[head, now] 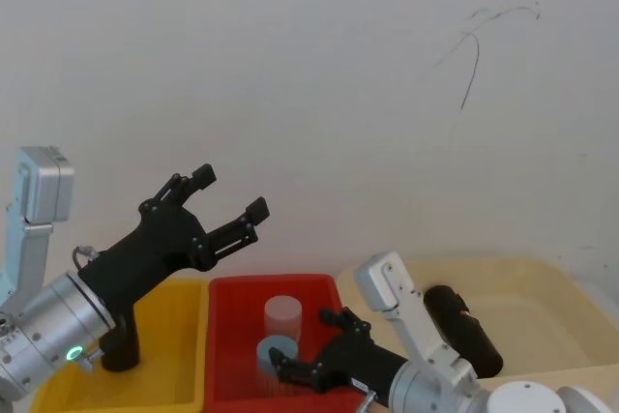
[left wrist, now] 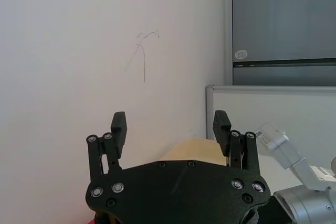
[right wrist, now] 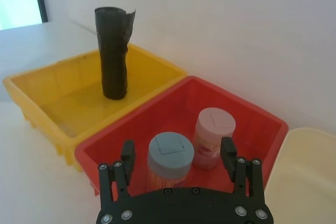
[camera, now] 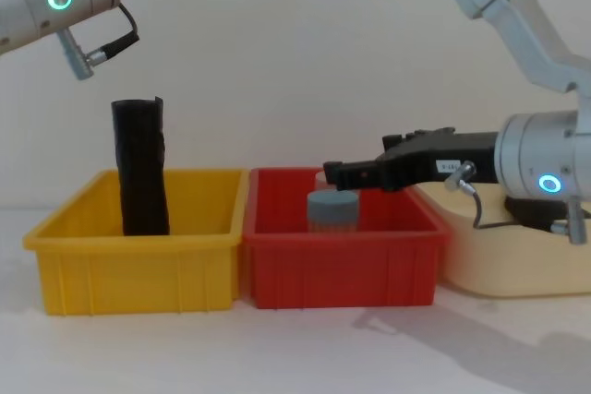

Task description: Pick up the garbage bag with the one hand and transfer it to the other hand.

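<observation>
**Garbage bag** (head: 474, 336): black cylindrical roll of plastic, with a small red mark on its side. It lies on its side in the cream bin (head: 556, 302), partly behind the right arm's silver link. Nothing grips it.

**Second black roll** (camera: 140, 168): crinkled black plastic with a ragged top edge. It stands upright in the yellow bin (camera: 129, 265) and rises above the rim.

**Left gripper** (head: 230, 192): matte black, two-fingered, on a silver-grey round arm with a green ring. It is raised above the yellow bin, jaws apart and empty.

**Right gripper** (head: 302, 340): same build. It reaches level over the red bin (camera: 342, 269), jaws apart and empty, just above the jars.

**Bins**: three moulded plastic tubs stand in a row on the white table (camera: 295, 348), yellow, red, then cream. The yellow and red ones have ribbed walls.

**Blue-lidded jar** (right wrist: 169, 156): round, with a flip-top cap. It stands upright in the red bin.

**Pink-lidded jar** (right wrist: 214, 135): round and translucent. It stands upright just beside the blue one.
</observation>
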